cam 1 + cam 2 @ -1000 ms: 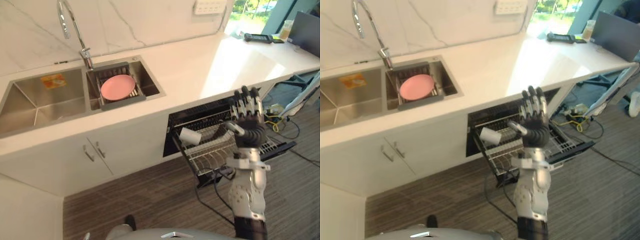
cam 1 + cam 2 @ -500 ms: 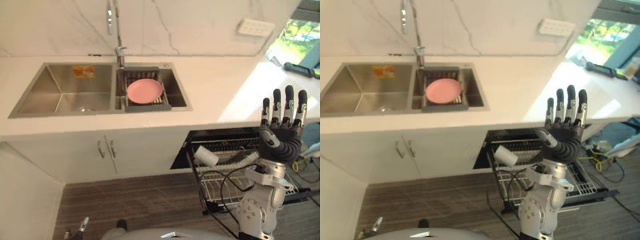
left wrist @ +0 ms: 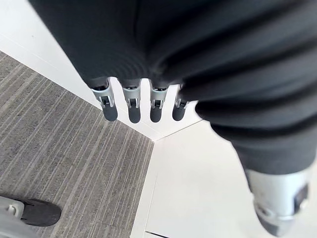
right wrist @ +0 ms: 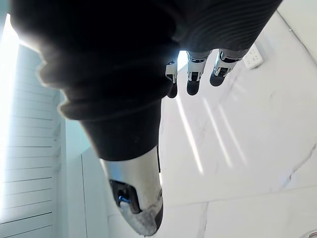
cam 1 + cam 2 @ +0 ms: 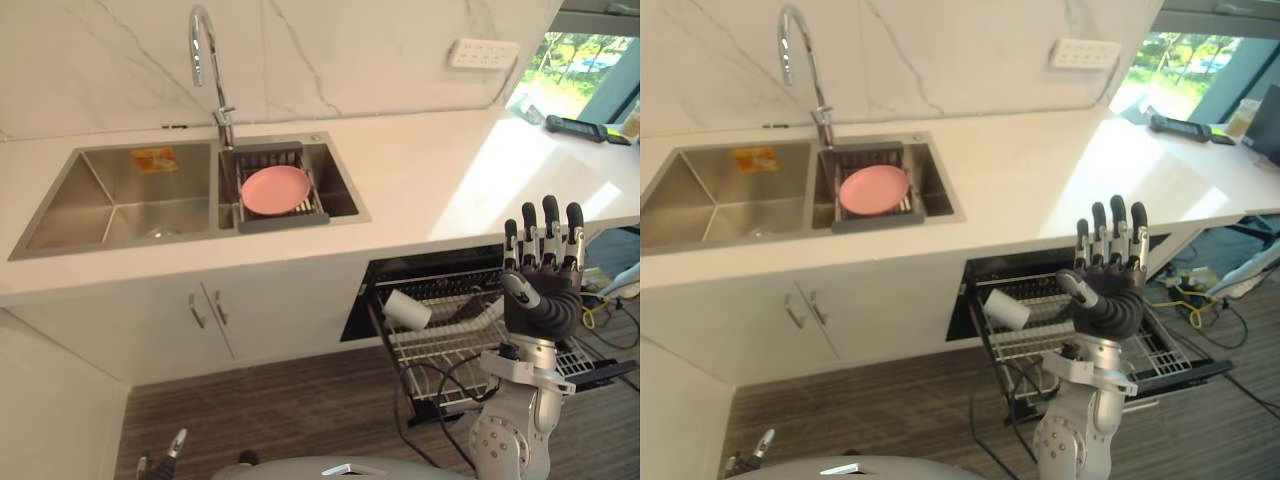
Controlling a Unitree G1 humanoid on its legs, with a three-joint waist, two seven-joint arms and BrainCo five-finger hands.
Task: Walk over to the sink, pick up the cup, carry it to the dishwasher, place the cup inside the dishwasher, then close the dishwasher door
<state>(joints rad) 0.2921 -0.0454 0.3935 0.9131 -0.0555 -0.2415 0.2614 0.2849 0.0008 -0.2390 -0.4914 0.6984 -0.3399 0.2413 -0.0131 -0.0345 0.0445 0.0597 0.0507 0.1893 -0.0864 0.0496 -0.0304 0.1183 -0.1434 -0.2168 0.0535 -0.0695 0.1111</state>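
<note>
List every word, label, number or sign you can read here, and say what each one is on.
No text is legible anywhere.
Orange-and-yellow sticker inside the left sink basin: print too small and blurred to read.
White outlet plate on the wall: no readable marking.
Dark device on the counter: too small to tell.

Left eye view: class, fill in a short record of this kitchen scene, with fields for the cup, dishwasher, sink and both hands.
cup: white, lying on its side in the wire rack
dishwasher: open, wire rack pulled out
sink: two basins; pink plate on a drainer in the right one
right hand: raised in front of the wire rack, fingers straight, holding nothing
left hand: fingers straight above the floor, holding nothing
</note>
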